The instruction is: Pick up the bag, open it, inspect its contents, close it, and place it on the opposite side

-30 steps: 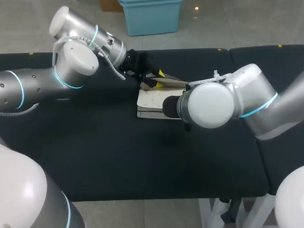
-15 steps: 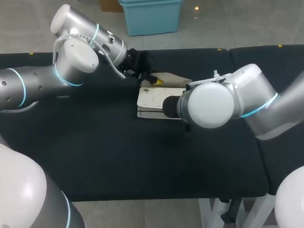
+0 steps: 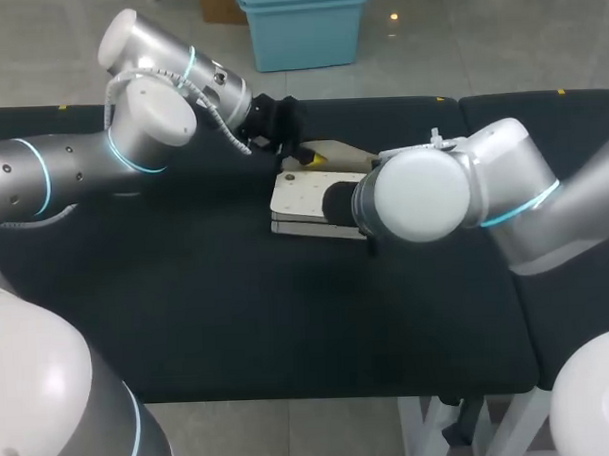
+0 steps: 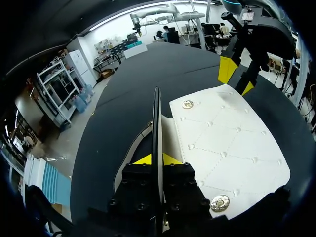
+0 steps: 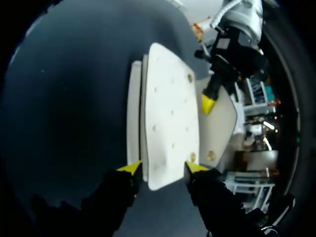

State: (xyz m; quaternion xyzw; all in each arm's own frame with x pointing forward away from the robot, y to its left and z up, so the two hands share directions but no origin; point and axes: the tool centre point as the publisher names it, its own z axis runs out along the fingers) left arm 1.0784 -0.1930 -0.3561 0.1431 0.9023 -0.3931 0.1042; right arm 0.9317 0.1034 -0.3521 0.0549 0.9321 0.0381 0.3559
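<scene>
A white quilted bag [image 3: 301, 196] lies flat on the black table, its flap [image 3: 334, 152] lifted at the far side. My left gripper [image 3: 302, 160] is shut on the flap; in the left wrist view the flap's thin edge [image 4: 156, 118] runs out from between the yellow tips [image 4: 158, 159]. Beside them lies the bag's body [image 4: 232, 143] with metal snaps. My right gripper [image 5: 163, 167] is open, its fingers standing on either side of the bag's near end [image 5: 168, 123]. In the head view the right wrist hides that gripper.
The black table [image 3: 187, 292] stretches wide in front of and to the left of the bag. A second black tabletop [image 3: 571, 129] adjoins it on the right. Both arms meet over the bag.
My left gripper has closed on the flap. My right gripper has opened off the bag's end, and the bag's body has settled flat, slightly leftward.
</scene>
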